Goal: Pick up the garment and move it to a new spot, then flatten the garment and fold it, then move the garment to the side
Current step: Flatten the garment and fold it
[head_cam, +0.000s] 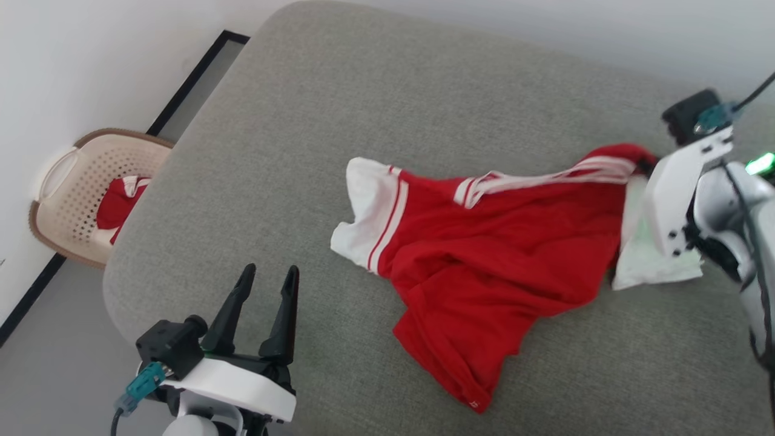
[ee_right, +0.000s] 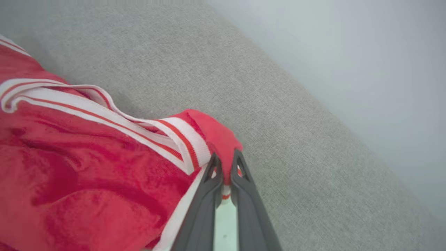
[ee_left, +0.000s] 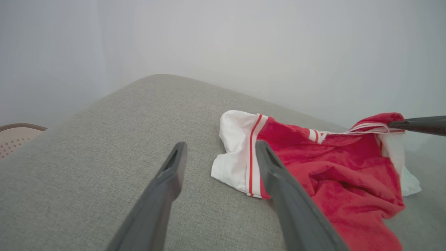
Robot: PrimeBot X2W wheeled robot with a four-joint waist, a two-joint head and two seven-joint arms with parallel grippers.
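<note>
The garment (head_cam: 484, 254), a red T-shirt with white sleeves and striped shoulder seams, lies crumpled across the grey cushion (head_cam: 339, 121). At the right, my right gripper (ee_right: 225, 160) is shut on a red fold by the shoulder stripe and lifts that corner, so the fabric stretches leftward from it. Its dark fingers (ee_left: 418, 124) reach in from the right edge of the left wrist view, pinching the garment (ee_left: 334, 167). My left gripper (head_cam: 266, 281) hovers open at the lower left, empty, a short way left of the white sleeve (head_cam: 363, 206). The garment (ee_right: 87, 164) fills the left half of the right wrist view.
A beige perforated laundry basket (head_cam: 72, 181) stands on the floor to the left of the cushion, with another red and white cloth (head_cam: 118, 203) in it. A white wall runs behind the cushion. Bare cushion stretches left of and in front of the garment.
</note>
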